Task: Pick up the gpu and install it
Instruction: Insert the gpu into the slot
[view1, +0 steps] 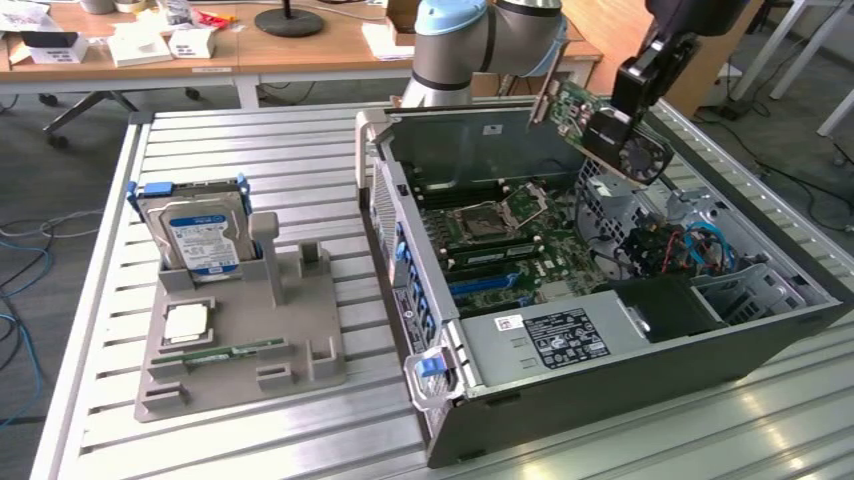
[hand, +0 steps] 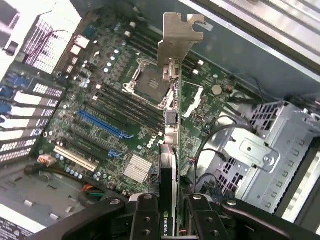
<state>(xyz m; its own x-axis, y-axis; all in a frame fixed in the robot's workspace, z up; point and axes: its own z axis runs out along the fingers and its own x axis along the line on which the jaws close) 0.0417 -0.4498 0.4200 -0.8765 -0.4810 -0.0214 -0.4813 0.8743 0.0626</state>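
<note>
Squarely, the gpu (view1: 594, 115) sits clamped edgewise between the jaws.

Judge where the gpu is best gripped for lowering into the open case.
Pinch the gpu across its thin flat faces at the end away from the silver bracket, coming from above, as the gripper does; this likely leaves the bracket end free to seat.

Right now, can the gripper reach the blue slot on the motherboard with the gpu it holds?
Probably yes: the case is open on top, the gripper holds the gpu above the motherboard, and nothing visible covers the blue slot.
</note>
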